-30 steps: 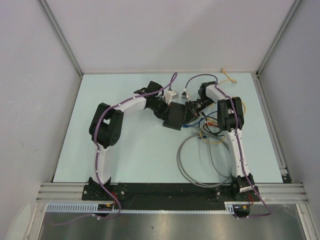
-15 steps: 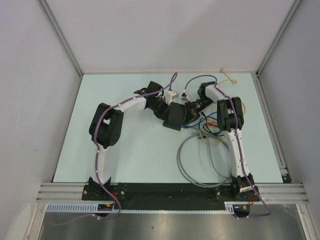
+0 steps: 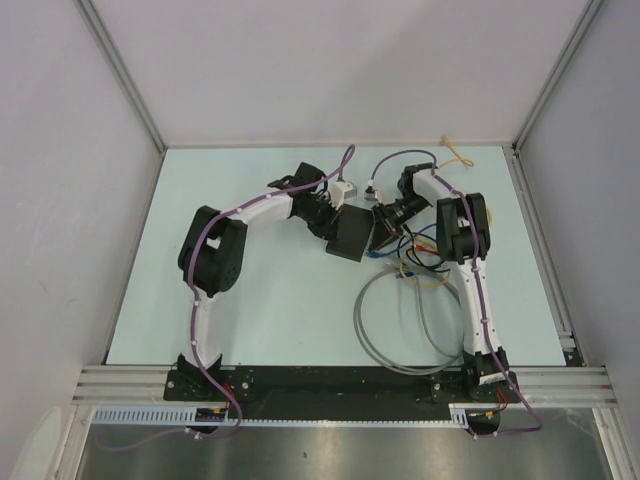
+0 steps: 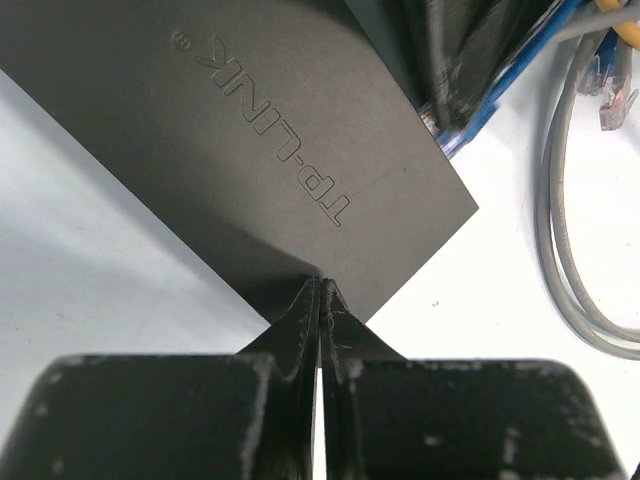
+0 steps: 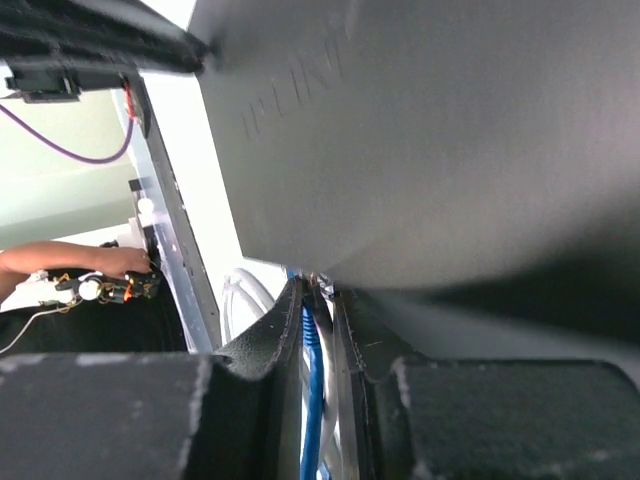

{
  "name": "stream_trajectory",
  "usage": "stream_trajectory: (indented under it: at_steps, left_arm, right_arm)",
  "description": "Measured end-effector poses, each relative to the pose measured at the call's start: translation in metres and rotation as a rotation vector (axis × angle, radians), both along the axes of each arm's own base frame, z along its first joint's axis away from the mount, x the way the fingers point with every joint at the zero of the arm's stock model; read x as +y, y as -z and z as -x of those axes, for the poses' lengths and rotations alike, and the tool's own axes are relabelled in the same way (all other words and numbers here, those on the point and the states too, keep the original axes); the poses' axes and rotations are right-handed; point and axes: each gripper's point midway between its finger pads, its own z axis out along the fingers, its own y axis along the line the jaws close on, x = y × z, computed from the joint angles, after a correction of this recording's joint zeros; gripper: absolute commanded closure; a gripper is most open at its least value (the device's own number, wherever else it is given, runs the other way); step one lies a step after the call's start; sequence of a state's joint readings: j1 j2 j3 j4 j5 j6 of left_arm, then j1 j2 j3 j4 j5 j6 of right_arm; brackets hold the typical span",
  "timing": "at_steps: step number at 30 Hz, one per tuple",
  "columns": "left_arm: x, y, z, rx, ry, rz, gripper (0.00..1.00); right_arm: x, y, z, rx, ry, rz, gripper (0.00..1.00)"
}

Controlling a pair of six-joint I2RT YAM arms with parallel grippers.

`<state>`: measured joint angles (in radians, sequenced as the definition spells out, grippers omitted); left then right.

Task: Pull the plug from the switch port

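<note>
Right gripper [image 5: 318,292] pinches blue cable [image 5: 311,385] beside the switch [image 5: 480,130] — left gripper [image 4: 320,287], pressed together, touches its edge.

A matte black switch [image 4: 250,150], its raised TP-LINK lettering the same black as the lid, stands out against a pale mint-green table [image 3: 270,320]. A bright blue cable [image 5: 312,400] shows between the black fingers of the right gripper [image 5: 318,300]. The left gripper [image 4: 320,300] is black too, and both are flecked with pale scuff marks. Grey cable [image 4: 550,240] and a strand of yellow cable [image 4: 625,28] add more colour on the table. The left arm [image 3: 197,320] and right arm [image 3: 478,300] are white with black joints, each trailing a purple lead [image 3: 345,160]. The walls [image 3: 330,70] are a plain pale grey, and the frame rail [image 3: 120,385] is silver.
</note>
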<state>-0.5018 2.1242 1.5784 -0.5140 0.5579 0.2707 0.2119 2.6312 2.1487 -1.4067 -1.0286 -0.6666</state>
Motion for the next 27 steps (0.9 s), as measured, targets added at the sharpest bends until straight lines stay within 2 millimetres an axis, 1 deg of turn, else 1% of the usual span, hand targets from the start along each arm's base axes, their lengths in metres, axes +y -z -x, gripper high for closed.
stream_trajectory:
  at_steps: [5,7,8,10,14,21,24,27]
  left_arm:
    - [0.0,0.0,0.0,0.0,0.0,0.0,0.99]
    - [0.0,0.0,0.0,0.0,0.0,0.0,0.99]
    - [0.0,0.0,0.0,0.0,0.0,0.0,0.99]
    - [0.0,0.0,0.0,0.0,0.0,0.0,0.99]
    - [0.0,0.0,0.0,0.0,0.001,0.0,0.99]
    - [-0.001,0.0,0.001,0.0,0.003,0.0,0.99]
    - [-0.001,0.0,0.001,-0.001,0.003,0.0,0.99]
    - [-0.001,0.0,0.001,-0.001,0.003,0.0,0.99]
  right_arm:
    - [-0.022,0.002,0.011,0.049,0.005,0.079,0.87]
    - [-0.028,0.001,0.011,0.052,0.006,0.097,0.87]
    - [-0.03,0.001,0.008,0.044,0.005,0.107,0.86]
    - [-0.034,0.0,-0.002,-0.002,0.0,0.129,0.86]
    - [-0.038,-0.001,-0.019,-0.098,-0.011,0.142,0.84]
    - [-0.039,-0.002,-0.023,-0.121,-0.013,0.134,0.84]
    - [-0.04,-0.004,-0.031,-0.169,-0.019,0.135,0.82]
    - [-0.045,-0.007,-0.045,-0.233,-0.013,0.15,0.8]
